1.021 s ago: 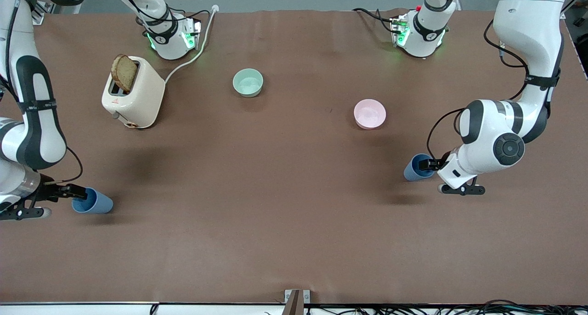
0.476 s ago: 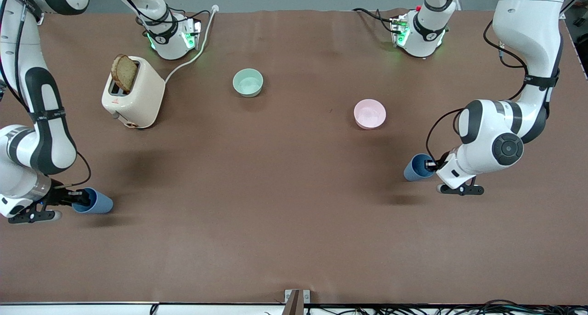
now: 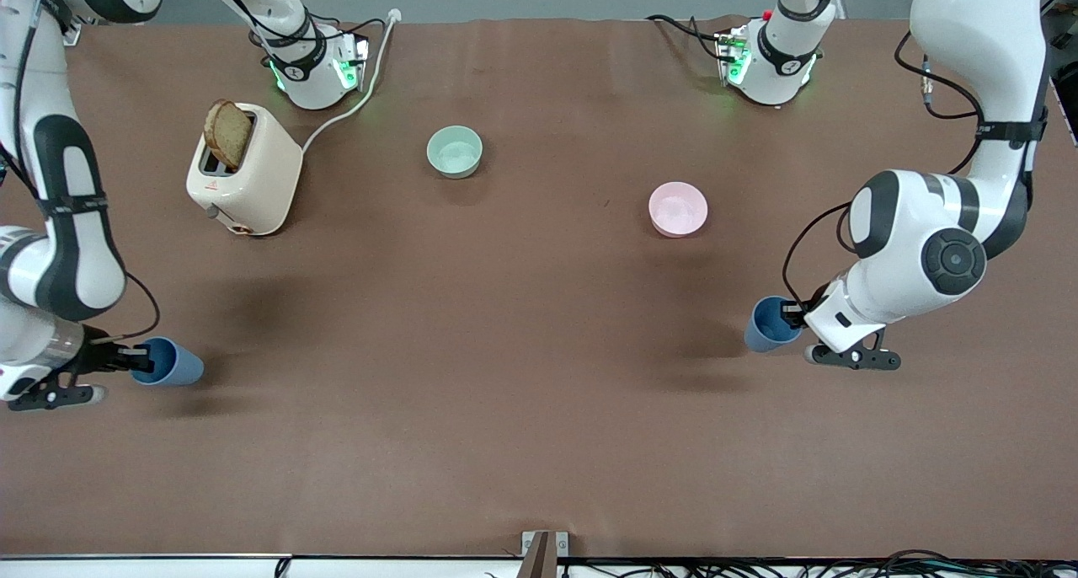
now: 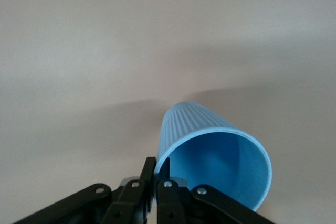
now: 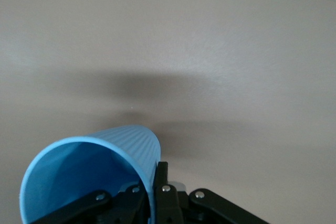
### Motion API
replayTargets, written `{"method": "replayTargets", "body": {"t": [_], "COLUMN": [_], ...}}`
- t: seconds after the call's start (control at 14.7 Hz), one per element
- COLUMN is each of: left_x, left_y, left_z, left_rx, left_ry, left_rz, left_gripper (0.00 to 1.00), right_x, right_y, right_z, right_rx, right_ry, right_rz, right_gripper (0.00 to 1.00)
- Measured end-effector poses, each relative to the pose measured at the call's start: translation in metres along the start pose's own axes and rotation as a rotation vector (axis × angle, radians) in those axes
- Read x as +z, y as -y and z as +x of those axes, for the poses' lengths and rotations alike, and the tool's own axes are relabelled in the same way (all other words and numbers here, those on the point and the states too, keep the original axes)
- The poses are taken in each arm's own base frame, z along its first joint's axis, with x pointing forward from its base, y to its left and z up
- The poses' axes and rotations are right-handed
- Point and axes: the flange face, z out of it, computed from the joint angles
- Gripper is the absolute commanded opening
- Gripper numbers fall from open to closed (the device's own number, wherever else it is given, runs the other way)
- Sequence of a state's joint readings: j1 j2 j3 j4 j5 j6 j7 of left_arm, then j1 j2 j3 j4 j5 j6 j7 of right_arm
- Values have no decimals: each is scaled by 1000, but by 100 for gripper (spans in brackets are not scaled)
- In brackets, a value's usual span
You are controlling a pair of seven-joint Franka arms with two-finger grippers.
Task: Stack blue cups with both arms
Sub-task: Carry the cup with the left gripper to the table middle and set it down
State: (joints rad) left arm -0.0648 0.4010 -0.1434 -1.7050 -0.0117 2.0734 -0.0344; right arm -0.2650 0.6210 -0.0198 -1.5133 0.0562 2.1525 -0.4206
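The brown table is lying wide open between the two claws, bare right down to its front edge. One toaster with a single bread slice is sitting toward the right arm's end. Two bowls, mint-green and pink, are sitting nearer the bases. Two blue cups: the right claw is pinching the rim of one cup over the right arm's table edge; the left claw is clamping the other cup, tilted, below the pink bowl.

arms: white shells, black joint bands, grey round caps | black cables | bases: green lights
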Motion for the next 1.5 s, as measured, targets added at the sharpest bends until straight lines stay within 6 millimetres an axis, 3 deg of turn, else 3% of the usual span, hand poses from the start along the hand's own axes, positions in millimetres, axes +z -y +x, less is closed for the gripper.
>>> {"method": "replayTargets", "body": {"t": [0.14, 0.27, 0.34, 0.48, 0.61, 0.75, 0.95, 1.09, 1.29, 1.36, 1.43, 1.5], "left_x": [-39, -54, -50, -23, 10, 39, 76, 96, 120, 127, 133, 138], "left_y": [-56, -133, -178, -259, -313, -349, -382, -401, -423, -425, -425, -426], "left_z": [9, 8, 3, -15, -34, -48, -61, -69, -82, -83, -82, -80], "left_rx": [87, 200, 260, 357, 427, 479, 531, 565, 615, 619, 620, 620], "left_ry": [-5, 15, 26, 59, 98, 114, 116, 103, 92, 87, 80, 69], "left_rz": [-25, -38, -41, -42, -38, -40, -48, -53, -29, -28, -30, -33], "left_gripper": [1, 1, 1, 1, 0, 0, 0, 1, 3, 14, 45, 99], "right_x": [-51, -106, -138, -200, -246, -275, -299, -308, -325, -335, -344, -352], "right_y": [3, 12, 19, 33, 46, 59, 90, 121, 175, 189, 199, 205], "right_z": [-5, -19, -29, -54, -82, -107, -133, -139, -132, -129, -127, -126], "right_rx": [2, 21, 29, 46, 83, 126, 172, 204, 249, 255, 252, 249], "right_ry": [10, 37, 47, 69, 89, 109, 115, 120, 103, 86, 71, 61], "right_rz": [9, 25, 32, 44, 52, 58, 56, 48, 11, 4, 1, -1], "right_gripper": [2, 2, 2, 2, 2, 2, 2, 2, 2, 2, 2, 2]}}
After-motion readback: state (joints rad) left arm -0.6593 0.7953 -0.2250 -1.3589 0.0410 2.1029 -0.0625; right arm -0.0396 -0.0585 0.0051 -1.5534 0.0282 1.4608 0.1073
